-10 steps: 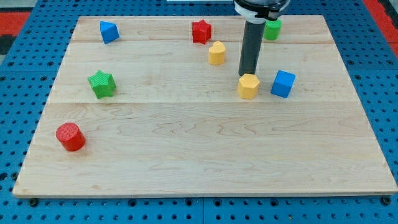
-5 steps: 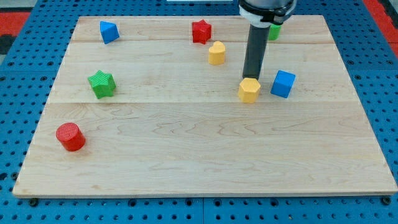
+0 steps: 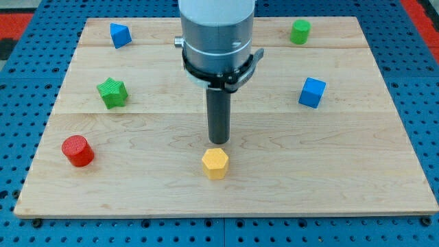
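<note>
Yellow hexagonal block (image 3: 215,163) shoved from beside blue cube (image 3: 312,92) toward view's bottom-centre; my tip (image 3: 219,142) just above it, near-touching. No gripper on rig; state can't be told.

Looks like a robotics lab bench. Wooden board (image 3: 343,171) sits on blue perforated mounting plate (image 3: 27,89) w/ red section (image 3: 20,15) at the view's top-left. Robot arm (image 3: 216,34) overhead.

A pale wooden board (image 3: 226,185) lay on a blue pegboard table (image 3: 20,137), with red pegboard showing at the far left and far right corners. On the board sat a blue block (image 3: 120,34) far left, a green star (image 3: 112,92) and a red cylinder (image 3: 77,151) at the left, a yellow hexagonal block (image 3: 215,163) near the middle, a blue cube (image 3: 312,92) at the right, and a green cylinder (image 3: 300,31) far right.
</note>
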### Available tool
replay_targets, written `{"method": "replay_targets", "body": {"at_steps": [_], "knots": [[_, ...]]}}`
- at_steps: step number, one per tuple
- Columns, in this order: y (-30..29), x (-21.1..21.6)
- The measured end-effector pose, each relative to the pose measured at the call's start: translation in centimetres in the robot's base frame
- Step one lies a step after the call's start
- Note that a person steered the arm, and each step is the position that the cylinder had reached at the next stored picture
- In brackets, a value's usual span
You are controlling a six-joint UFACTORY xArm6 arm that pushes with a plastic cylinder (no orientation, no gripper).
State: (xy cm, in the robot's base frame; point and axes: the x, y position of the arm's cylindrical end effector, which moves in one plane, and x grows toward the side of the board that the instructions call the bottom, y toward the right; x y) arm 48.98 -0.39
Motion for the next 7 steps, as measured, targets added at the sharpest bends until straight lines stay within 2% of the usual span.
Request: {"method": "replay_targets", "body": {"at_steps": [2, 3, 5, 6, 7], "knots": [[-2.8, -10.0], [-4.7, -11.9], [-7.5, -11.9], [-7.7, -11.9], [-5.5, -14.0]]}}
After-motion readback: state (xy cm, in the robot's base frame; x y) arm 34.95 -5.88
